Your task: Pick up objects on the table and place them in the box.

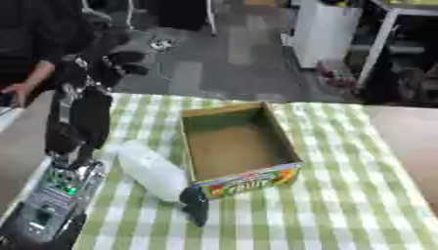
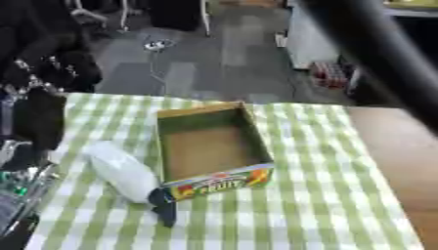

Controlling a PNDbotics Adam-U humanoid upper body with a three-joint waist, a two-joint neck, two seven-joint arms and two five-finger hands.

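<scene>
An open cardboard box [image 1: 287,141] with a colourful printed front stands empty in the middle of the green checked cloth. Just left of it lies a long white object [image 1: 152,171], slanting towards the box's near left corner. A small black thing [image 1: 196,207] lies at that object's near end, touching the corner of the box. My left arm rises from the lower left, and my left hand [image 1: 107,56] hangs above the table's far left edge, well back from the white object. Nothing shows in the hand. My right hand is out of sight.
The checked cloth [image 1: 342,205] covers most of the table, with bare wood [image 1: 410,141] at the right. A dark blurred bar [image 2: 376,53], close to the camera, crosses the upper right of the right eye view. Beyond the table are floor and a white cabinet [image 1: 325,29].
</scene>
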